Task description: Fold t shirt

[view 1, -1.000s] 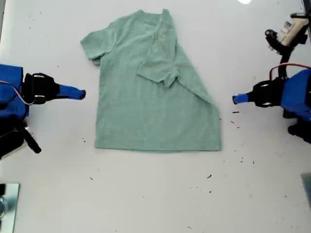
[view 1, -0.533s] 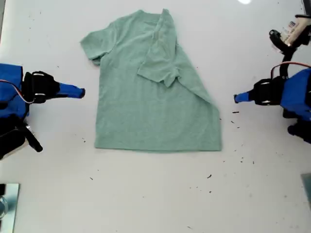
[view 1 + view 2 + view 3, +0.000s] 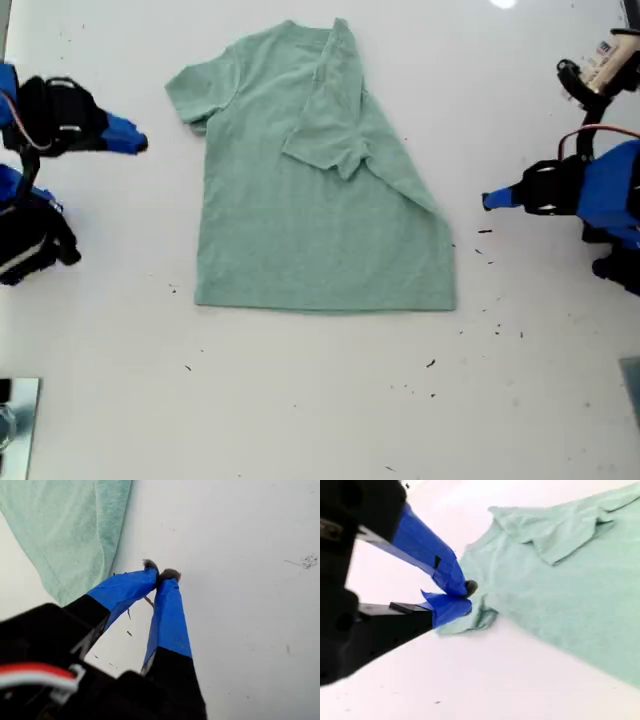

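Observation:
The pale mint-green t shirt [image 3: 300, 220] lies flat on the white table [image 3: 320, 400]. One sleeve and side are folded in over its middle, and the other sleeve [image 3: 190, 92] is spread out. My first gripper [image 3: 487, 201] [image 3: 161, 573] is shut and empty, a short way off the t shirt's [image 3: 70, 530] slanted edge at the exterior view's right. My second gripper [image 3: 142, 146] [image 3: 465, 597] is shut and holds nothing. It hovers at the exterior view's left, pointing toward the spread sleeve of the t shirt [image 3: 560, 590] and apart from it.
Dark specks [image 3: 495, 325] dot the table near the first arm. A cream and black device [image 3: 600, 65] sits at the exterior view's top right corner. A metal object [image 3: 15, 410] shows at its bottom left edge.
The second arm has lifted and swung toward the far side of the table, nearer the spread sleeve. The first arm and the t shirt have stayed put.

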